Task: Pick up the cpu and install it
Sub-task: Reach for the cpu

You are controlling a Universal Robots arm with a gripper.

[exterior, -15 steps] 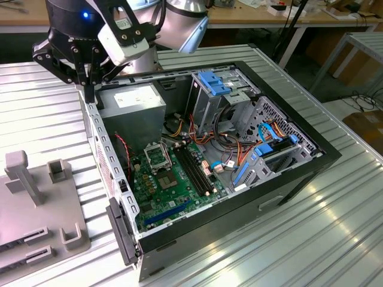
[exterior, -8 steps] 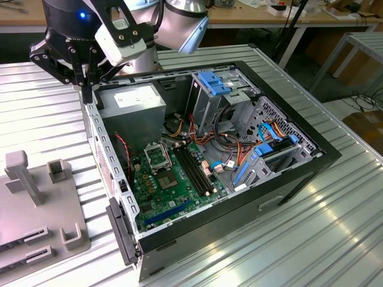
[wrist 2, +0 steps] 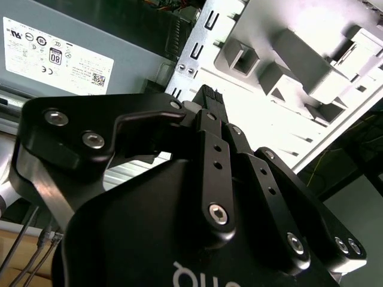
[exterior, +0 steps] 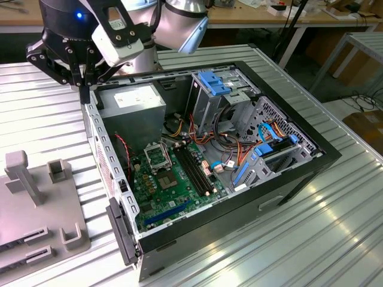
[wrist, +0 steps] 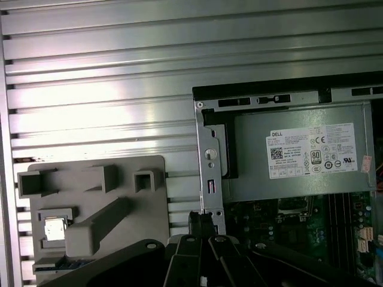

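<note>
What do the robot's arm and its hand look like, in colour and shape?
The arm is silver-grey metal with a pale blue joint cap. The hand is matt black, built of jointed bars with silver screw heads. A small blue light glows on the black wrist, and a white box is mounted beside it.

It was a robotics workshop: an opened computer case (exterior: 239,209) lay on a ribbed metal bench (exterior: 335,239), wooden worktables (exterior: 245,13) behind.

Bright overhead light streaks the ribbed counter (exterior: 335,227) with glare in the exterior view, while the inside of the open computer case (exterior: 197,236) lies shaded. In the second wrist view the grey fixture plate (wrist 2: 251,95) washes out white, and the black claw (wrist 2: 206,95) reads dark.
</note>
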